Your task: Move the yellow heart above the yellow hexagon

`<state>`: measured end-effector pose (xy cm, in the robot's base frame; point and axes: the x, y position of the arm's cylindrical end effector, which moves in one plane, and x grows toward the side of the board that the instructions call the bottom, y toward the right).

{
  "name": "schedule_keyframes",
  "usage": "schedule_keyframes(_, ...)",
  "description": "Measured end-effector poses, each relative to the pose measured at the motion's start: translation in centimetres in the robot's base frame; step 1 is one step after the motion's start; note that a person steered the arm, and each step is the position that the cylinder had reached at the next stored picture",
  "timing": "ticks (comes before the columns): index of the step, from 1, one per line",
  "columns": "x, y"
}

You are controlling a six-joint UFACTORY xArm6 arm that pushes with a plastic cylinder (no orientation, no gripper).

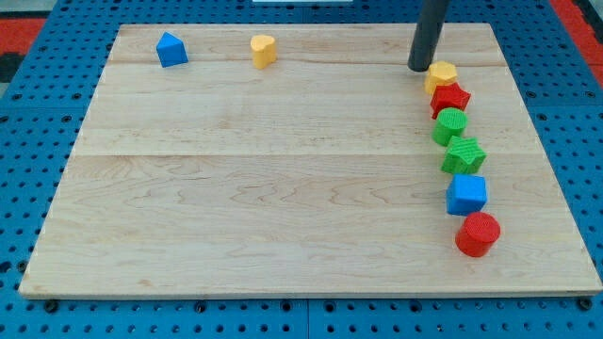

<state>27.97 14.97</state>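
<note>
The yellow heart (263, 50) sits near the view's top edge of the tabletop (264, 207), left of centre, with a blue block (171, 49) of a house-like pentagon shape well apart on its left and bare wood all around it. It looks like a small, rigid plastic piece, light enough to slide freely on the smooth wood, and by my judgement prone to spin if pushed off-centre because of its rounded lobes; since nothing here can grasp it, the place to bear on it is the middle of its left side, so a push carries it toward the view's right. The yellow hexagon (440, 74) lies far across at the view's upper right, heading a close column that runs down the right side: a red star (450, 97), a green cylinder (450, 125), a green star-like block (464, 154), a blue cube (466, 194) and a red cylinder (478, 234). My tip (420, 68) is moving just beside the hexagon's upper left, touching or nearly so, and well apart from the heart. There is no claw on this arm, only the dark rod, so nothing is open or clamped. The spot above the hexagon is narrow, near the tabletop's top edge, so the heart's final approach will likely need care.
</note>
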Motion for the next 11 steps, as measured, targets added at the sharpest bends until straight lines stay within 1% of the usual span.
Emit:
schedule_keyframes(1,0.8,-9.2)
schedule_keyframes(2,1.0,-20.3)
schedule_keyframes(3,0.5,-27.0)
schedule_keyframes(4,-2.4,-21.8)
schedule_keyframes(5,-2.5,-13.1)
schedule_keyframes(6,-3.8,-14.2)
schedule_keyframes(7,-6.0,-17.7)
schedule_keyframes(8,-5.7,-13.2)
schedule_keyframes(9,-5.6,-6.3)
schedule_keyframes(10,-7.5,-5.6)
schedule_keyframes(11,-6.0,-2.9)
